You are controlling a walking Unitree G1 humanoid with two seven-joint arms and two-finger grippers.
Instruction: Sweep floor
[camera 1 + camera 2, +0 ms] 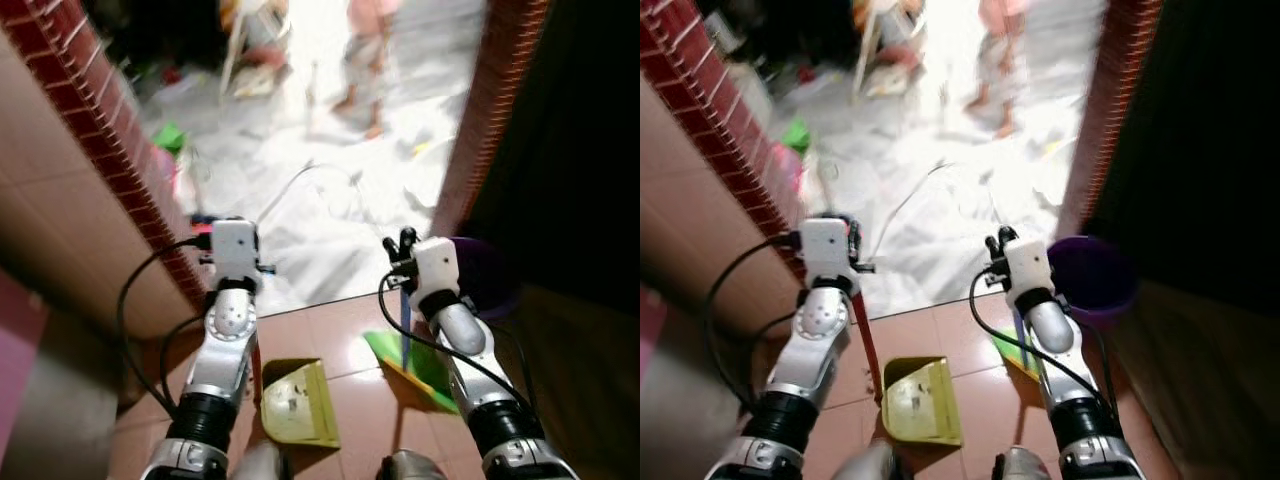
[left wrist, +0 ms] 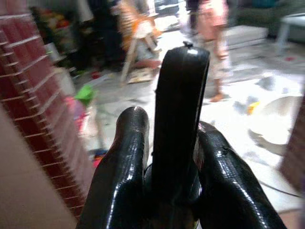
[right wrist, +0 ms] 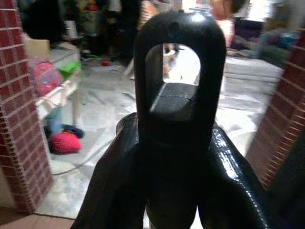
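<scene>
Both tools are held. Left gripper (image 2: pixel 164 191) has its two black fingers squeezed around a black handle end (image 2: pixel 178 109); a red stick (image 1: pixel 866 345) runs down from it to the yellow-green plastic dustpan (image 1: pixel 920 402) on the brown tiled floor (image 1: pixel 970 335). Right gripper (image 3: pixel 167 186) is closed on a black handle tip with a hanging hole (image 3: pixel 180 71); below it a blue stick (image 1: pixel 405 330) goes down to the green broom head (image 1: pixel 415 365). No writing can be read. A purple round bucket (image 1: pixel 1092 280) sits just beside the right arm. Red brick walls (image 1: pixel 110 140) frame a doorway. Past it lies a white messy floor (image 1: pixel 320 190), a thin cord (image 1: pixel 300 180), and a person's bare legs (image 1: pixel 365 75).
</scene>
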